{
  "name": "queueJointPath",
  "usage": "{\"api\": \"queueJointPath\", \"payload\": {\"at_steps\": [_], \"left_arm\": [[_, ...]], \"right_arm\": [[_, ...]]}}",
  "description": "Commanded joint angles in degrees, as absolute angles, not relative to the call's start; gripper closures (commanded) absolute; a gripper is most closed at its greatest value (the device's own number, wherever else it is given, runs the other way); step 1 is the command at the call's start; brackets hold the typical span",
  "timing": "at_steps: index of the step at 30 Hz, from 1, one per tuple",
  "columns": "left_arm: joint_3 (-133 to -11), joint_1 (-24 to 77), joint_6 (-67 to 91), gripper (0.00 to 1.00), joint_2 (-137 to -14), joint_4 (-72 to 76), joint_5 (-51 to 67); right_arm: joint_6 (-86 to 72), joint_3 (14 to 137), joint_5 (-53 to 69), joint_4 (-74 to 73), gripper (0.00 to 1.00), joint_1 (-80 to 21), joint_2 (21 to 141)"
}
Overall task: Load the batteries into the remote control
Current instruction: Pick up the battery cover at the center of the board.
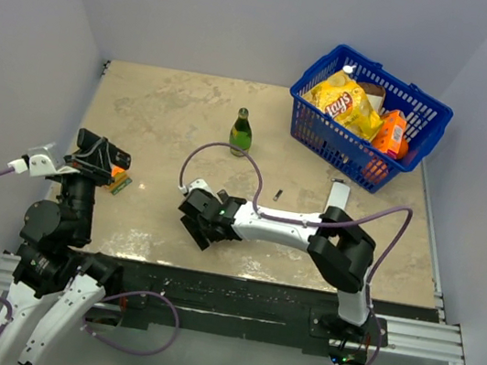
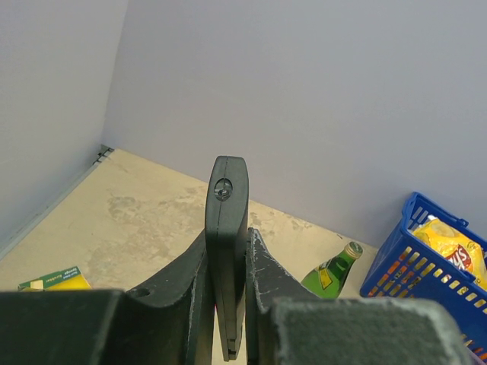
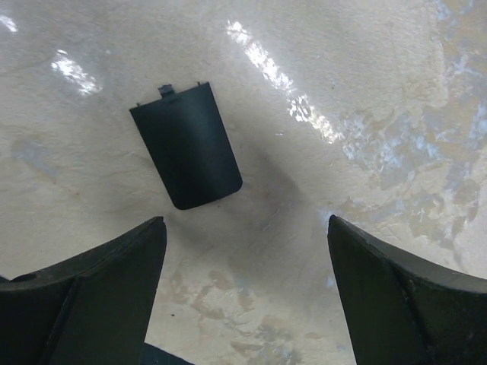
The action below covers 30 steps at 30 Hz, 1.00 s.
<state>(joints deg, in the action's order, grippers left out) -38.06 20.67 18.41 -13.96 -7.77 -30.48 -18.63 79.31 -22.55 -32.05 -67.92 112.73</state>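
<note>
My left gripper [image 2: 228,255] is shut on the black remote control [image 2: 227,205]. It holds the remote edge-on and raised over the table's left side [image 1: 104,153]. My right gripper [image 3: 245,224] hangs open just above the table near its front middle [image 1: 199,226], with nothing between its fingers. A small black cover piece [image 3: 186,144] lies flat on the table just beyond the right fingertips. One tiny dark battery [image 1: 278,193] lies on the table to the right of the right gripper. No other batteries show.
A green bottle [image 1: 242,133] stands at mid-table toward the back. A blue basket [image 1: 423,100] holding snack packs sits at the back right. A flat white device [image 1: 338,196] lies near the right arm. A small green-and-yellow box [image 1: 118,184] lies under the left gripper.
</note>
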Motion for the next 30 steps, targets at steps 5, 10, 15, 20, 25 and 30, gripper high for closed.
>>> {"api": "queueJointPath", "payload": {"at_steps": [5,10,15,20,25,30], "left_arm": [[-38.06,20.57,18.11,0.99,-13.97,-4.83,-29.18],[-38.06,20.57,18.02,0.99,-13.89,-4.83,-29.09],[-37.88,20.65,18.02,0.99,-13.89,-4.83,-28.92],[-37.88,20.65,17.93,0.99,-13.8,-4.66,-28.83],[-37.97,20.65,18.02,0.99,-13.8,-4.75,-28.74],[-37.88,20.65,18.11,0.99,-13.71,-4.75,-28.65]], "right_arm": [[-13.54,84.46,-10.64,-32.07,0.13,-64.6,113.11],[-12.83,87.01,-8.62,-34.28,0.17,-63.63,116.27],[-11.95,88.33,-7.38,-35.16,0.25,-63.63,117.68],[-10.55,88.94,-6.33,-35.24,0.34,-63.63,119.0],[-9.85,90.88,-6.68,-37.52,0.39,-63.72,120.93],[-9.14,91.32,-4.49,-38.84,0.42,-63.81,121.9]]}}
